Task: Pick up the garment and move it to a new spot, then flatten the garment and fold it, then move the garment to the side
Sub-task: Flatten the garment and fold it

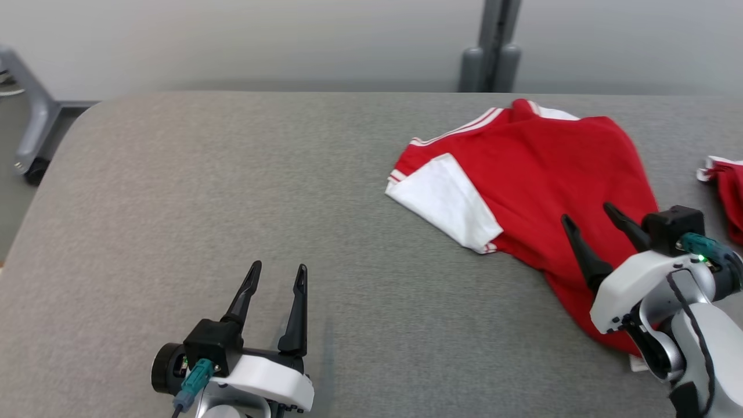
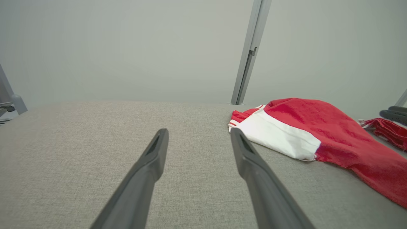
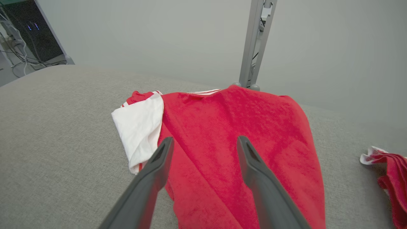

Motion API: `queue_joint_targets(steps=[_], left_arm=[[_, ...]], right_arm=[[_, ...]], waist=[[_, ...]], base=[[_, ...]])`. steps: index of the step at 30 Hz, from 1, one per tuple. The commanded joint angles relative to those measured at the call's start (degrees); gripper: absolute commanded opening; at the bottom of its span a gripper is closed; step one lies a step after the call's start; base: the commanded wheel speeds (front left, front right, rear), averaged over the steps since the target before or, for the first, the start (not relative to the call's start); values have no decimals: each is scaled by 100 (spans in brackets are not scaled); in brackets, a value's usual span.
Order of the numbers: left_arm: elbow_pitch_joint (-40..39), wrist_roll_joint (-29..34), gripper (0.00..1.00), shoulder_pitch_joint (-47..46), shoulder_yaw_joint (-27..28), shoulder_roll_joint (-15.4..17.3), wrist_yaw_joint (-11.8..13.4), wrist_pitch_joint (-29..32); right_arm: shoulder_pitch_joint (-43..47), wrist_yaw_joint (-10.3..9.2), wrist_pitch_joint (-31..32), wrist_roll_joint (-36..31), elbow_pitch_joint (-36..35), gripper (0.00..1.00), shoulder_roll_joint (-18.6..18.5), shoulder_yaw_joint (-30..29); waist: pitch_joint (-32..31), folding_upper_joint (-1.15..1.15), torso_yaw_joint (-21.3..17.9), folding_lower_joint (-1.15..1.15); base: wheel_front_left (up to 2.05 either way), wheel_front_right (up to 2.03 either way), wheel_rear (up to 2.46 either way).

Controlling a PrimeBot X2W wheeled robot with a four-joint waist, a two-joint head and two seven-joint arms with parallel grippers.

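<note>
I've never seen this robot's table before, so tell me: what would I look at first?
The bright red fabric shirt with a white sleeve grabs the eye, lying rumpled on the right half of the grey cloth-covered table. The right gripper hangs over its near end with dark fingers spread, while the left gripper, also open, sits over bare table on the left. Another red-and-white cloth bundle peeks in at the right edge.

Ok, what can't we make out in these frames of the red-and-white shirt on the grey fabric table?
Head view: near hem of the red-and-white shirt, hidden behind the pale right arm.
Head view: second red cloth, cut off by the right edge; kind unclear.
Right wrist view: whether the open right gripper touches the shirt; angle hides contact.
</note>
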Motion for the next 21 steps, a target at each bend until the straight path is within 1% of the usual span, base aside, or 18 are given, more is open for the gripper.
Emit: queue_joint_targets(steps=[1, 5, 9, 10, 14, 18, 19, 20, 21], left_arm=[[-18, -23, 100, -104, 2, 26, 20, -1], [-35, -42, 100, -99, 16, 25, 52, -1], [-60, -76, 100, -98, 0, 26, 63, -1], [-60, -76, 100, -98, 0, 26, 63, -1], [-76, -89, 100, -104, -13, 25, 79, -1], [-94, -101, 100, -116, -18, 25, 94, -1], [-103, -114, 100, -121, -32, 25, 108, -1], [-104, -125, 100, -123, -34, 26, 117, -1], [-105, -134, 100, -125, -39, 27, 123, -1]], right_arm=[[-144, 1, -21, 73, 208, 100, 21, 68], [-497, 1, -146, 341, 1033, 100, 236, 406], [-763, 1, -319, 580, 1659, 100, 392, 719], [-763, 1, -319, 580, 1659, 100, 392, 719], [-1033, 1, -462, 661, 2252, 100, 412, 907], [-1318, 1, -554, 606, 2889, 100, 466, 927], [-1429, 1, -611, 653, 3092, 84, 546, 977], [-1478, 1, -627, 682, 3179, 50, 562, 1004], [-1519, 1, -667, 706, 3247, 39, 572, 1041]], waist=[[132, 0, 350, 0], [182, 0, 663, 0], [211, 0, 911, 0], [211, 0, 911, 0], [251, 0, 1068, 0], [298, 0, 1168, 0], [315, 0, 1203, 0], [322, 0, 1216, 0], [326, 0, 1228, 0]], base=[[0, 0, 0], [0, 0, 0], [0, 0, 0], [0, 0, 0], [0, 0, 0], [0, 0, 0], [0, 0, 0], [0, 0, 0], [0, 0, 0]])
